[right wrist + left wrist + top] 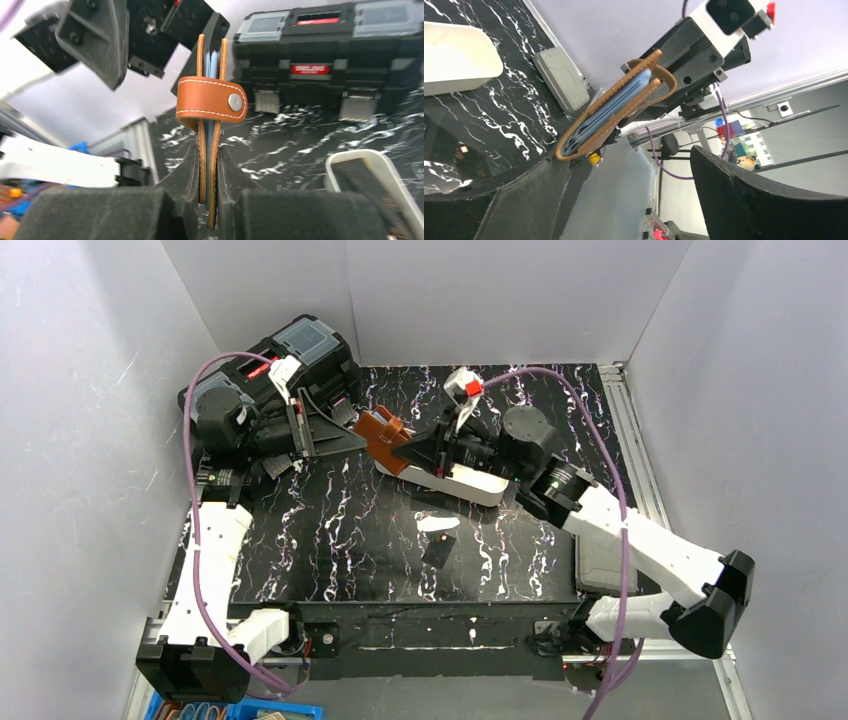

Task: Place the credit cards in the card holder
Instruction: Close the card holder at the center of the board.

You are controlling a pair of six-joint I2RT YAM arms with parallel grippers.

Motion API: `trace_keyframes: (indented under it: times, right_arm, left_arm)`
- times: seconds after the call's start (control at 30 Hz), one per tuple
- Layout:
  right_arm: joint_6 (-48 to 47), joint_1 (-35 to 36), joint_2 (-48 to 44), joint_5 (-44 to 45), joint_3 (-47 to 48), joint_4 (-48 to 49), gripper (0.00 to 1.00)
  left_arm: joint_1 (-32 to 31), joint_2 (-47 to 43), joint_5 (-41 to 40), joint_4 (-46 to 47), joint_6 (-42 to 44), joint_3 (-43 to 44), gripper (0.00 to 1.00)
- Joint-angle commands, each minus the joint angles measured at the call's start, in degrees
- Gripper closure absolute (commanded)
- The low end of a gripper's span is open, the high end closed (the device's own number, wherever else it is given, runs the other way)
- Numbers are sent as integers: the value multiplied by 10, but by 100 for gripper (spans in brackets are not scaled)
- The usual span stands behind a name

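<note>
White walls close in a black worktop veined with white, with a big black toolbox in its far left corner and a long white tray near the middle. From above, the two arms meet just in front of the toolbox over a brown wallet, though that view does not show who has it. The right wrist camera does: the right pincer is closed tight on the lower edge of the wallet, which stands on edge with its strap snapped round it and blue lining showing between the leather sides, the toolbox behind and an end of the tray low at the right. The left wrist camera shows the other side of the meeting: the left pincer stands wide open with nothing in it, its dark fingers on either side of the frame, while the wallet hangs tilted just past them in the right arm's grip. Whether a card sits inside the wallet cannot be told. Only the overhead view shows one dark card lying flat on the worktop, just in front of the tray and well apart from the wallet. A grey pad lies at the right edge – also seen beyond the wallet from the left wrist.
</note>
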Motion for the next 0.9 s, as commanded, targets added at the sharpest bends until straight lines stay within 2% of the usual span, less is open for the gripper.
trace_keyframes:
  times: [0.0,0.13,0.23,0.3,0.47,0.57,0.67,0.8,0.87]
  right_arm:
    - [-240,44,-50,116,35,-107,99]
    - [-426,130,-55,294,14,-106,99]
    - [-491,169,-23,353,10,-123,99]
    - [-484,180,0,364,-12,-138,99]
    - [-430,196,53,385,-117,-29,99]
    - [-425,215,109,414,-137,33,99]
    - [-430,229,174,441,-139,78,99]
    - [-461,237,275,500,-134,134,99]
    - [-460,237,310,513,-127,139,99]
  left_arm:
    - [20,-8,38,-94,124,42,4]
    - [30,1,34,-149,162,48,2]
    - [52,6,29,-195,205,53,2]
    - [71,16,38,-245,252,68,2]
    - [148,67,32,-452,440,105,2]
    - [194,117,17,-532,528,108,2]
    - [210,175,-27,-641,629,134,2]
    - [212,215,-63,-696,710,150,2]
    - [212,216,-62,-692,711,144,2]
